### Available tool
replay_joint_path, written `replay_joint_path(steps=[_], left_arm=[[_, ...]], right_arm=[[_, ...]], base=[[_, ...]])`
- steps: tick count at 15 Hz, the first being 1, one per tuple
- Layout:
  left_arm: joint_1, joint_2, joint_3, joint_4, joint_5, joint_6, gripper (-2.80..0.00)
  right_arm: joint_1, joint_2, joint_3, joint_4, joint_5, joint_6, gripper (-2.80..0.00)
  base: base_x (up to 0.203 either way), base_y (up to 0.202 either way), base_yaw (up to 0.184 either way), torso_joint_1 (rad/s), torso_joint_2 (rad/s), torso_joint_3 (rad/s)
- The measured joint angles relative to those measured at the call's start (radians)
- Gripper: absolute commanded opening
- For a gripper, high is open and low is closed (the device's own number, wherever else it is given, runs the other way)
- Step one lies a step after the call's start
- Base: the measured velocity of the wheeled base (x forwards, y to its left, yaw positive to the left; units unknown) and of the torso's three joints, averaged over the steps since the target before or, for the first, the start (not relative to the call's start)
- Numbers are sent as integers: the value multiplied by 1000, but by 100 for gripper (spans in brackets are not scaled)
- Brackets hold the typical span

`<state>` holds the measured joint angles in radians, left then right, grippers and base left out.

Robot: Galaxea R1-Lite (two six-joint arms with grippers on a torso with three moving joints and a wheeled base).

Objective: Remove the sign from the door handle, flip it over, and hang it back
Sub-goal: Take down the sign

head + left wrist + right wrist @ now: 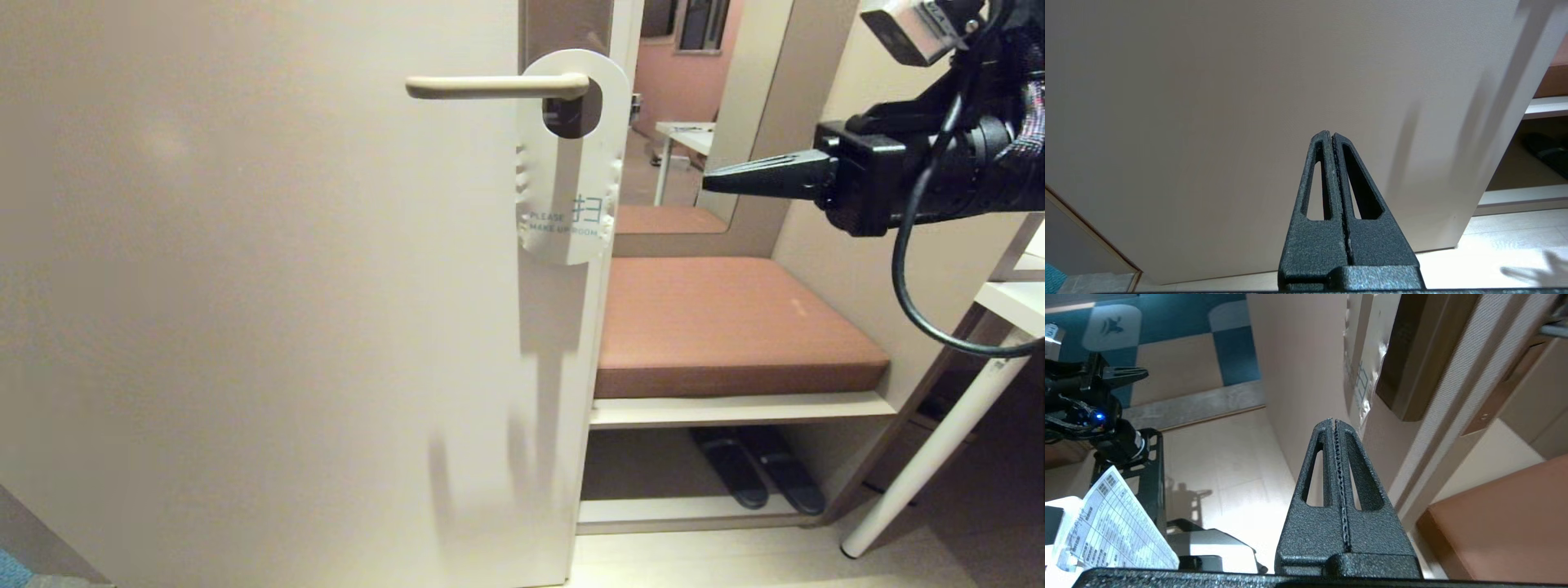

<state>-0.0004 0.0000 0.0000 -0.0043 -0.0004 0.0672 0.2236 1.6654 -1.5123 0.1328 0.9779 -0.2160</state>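
Observation:
The sign hangs by its oval hole on the cream door handle, near the door's right edge. Its white face with "PLEASE MAKE UP ROOM" is turned toward me. To the sign's right and apart from it, my right gripper is shut and empty, held level at the sign's mid height with its tip pointing at it. In the right wrist view the shut gripper aims along the door's edge, and the sign shows edge-on beyond it. My left gripper is shut and empty, low before the door's lower part.
The beige door fills the left of the head view. Right of its edge stands a bench with a brown cushion, dark slippers beneath it and a mirror behind. A white table leg slants at the far right.

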Motion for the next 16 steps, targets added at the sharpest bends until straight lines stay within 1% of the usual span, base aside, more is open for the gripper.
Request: replay_joint_path(steps=[6, 7, 16], left_arm=[[0, 0, 0, 0, 0, 0, -280], [0, 0, 0, 0, 0, 0, -280], [0, 0, 0, 0, 0, 0, -280]], right_arm=[[40, 64, -64, 0, 0, 4, -280], [41, 71, -66, 0, 0, 4, 0], [43, 96, -72, 0, 0, 5, 0]], base=[[0, 0, 0, 0, 0, 0], [0, 0, 0, 0, 0, 0], [0, 0, 0, 0, 0, 0]])
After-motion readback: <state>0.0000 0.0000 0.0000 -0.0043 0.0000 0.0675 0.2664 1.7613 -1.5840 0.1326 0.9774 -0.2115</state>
